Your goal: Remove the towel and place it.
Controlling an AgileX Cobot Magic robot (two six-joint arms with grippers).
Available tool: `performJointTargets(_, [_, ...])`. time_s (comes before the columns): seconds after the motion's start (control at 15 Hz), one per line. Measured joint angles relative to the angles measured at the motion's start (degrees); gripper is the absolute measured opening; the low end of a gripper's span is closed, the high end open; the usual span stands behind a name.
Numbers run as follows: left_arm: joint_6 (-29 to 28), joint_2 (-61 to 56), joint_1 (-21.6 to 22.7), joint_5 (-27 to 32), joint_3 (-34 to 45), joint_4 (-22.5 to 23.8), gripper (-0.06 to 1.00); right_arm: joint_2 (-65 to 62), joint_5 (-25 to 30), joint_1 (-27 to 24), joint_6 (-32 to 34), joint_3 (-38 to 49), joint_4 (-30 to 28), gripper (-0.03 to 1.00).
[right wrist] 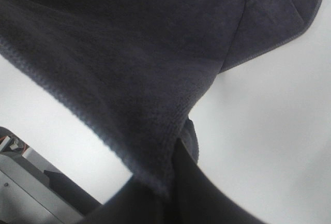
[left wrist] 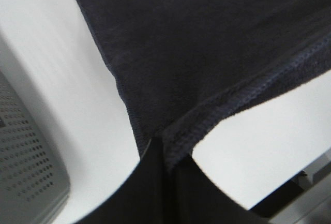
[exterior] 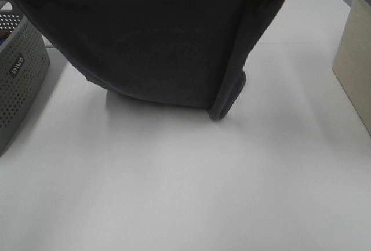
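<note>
The dark charcoal-navy towel (exterior: 156, 36) hangs spread out above the white table (exterior: 191, 187), held up by both grippers at its top corners. Its lower edge sags to the table, with a folded corner (exterior: 226, 97) touching down. In the left wrist view my left gripper (left wrist: 164, 162) is shut on the towel's hemmed edge (left wrist: 243, 94). In the right wrist view my right gripper (right wrist: 173, 169) is shut on the towel's other hemmed corner (right wrist: 119, 94). In the high view the towel hides the grippers themselves.
A grey perforated plastic basket (exterior: 17, 77) stands at the table's left edge and shows in the left wrist view (left wrist: 26, 162). A beige bin (exterior: 356, 59) stands at the right edge. Bare table lies in front of the towel.
</note>
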Motion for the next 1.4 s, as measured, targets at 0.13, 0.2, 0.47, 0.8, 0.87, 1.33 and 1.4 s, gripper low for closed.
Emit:
performJointTargets(0.13, [0.00,-2.46,-0.06,-0.11,4.07,-3.50,0.00,-3.95,0.00,0.00,0.00,4.35,-0.57,0.01])
performJointTargets(0.2, [0.00,-3.84,-0.40,-0.11,6.13,-3.90,0.00,-5.79,0.00,0.00,0.00,6.42,-0.63,0.01])
performJointTargets(0.47, [-0.80,-9.22,-4.47,-0.34,16.21,-4.76,0.00,-11.12,-0.06,0.23,0.00,13.01,-0.63,0.01])
performJointTargets(0.8, [-2.92,-14.61,-8.02,-1.32,26.59,-5.90,0.00,-15.76,-0.29,0.40,-0.06,24.29,-0.46,0.01])
performJointTargets(0.87, [-2.98,-15.58,-8.14,-1.55,28.13,-6.47,0.00,-16.44,-0.34,0.40,-0.17,26.07,-0.63,0.01])
performJointTargets(1.33, [-3.04,-17.02,-8.14,-2.18,29.74,-9.05,0.00,-18.51,-0.97,0.40,-4.70,33.35,-0.57,0.01])
performJointTargets(1.4, [-3.04,-17.02,-8.14,-2.23,32.03,-10.71,0.00,-18.51,-1.20,0.40,-4.81,35.92,-0.17,0.01])
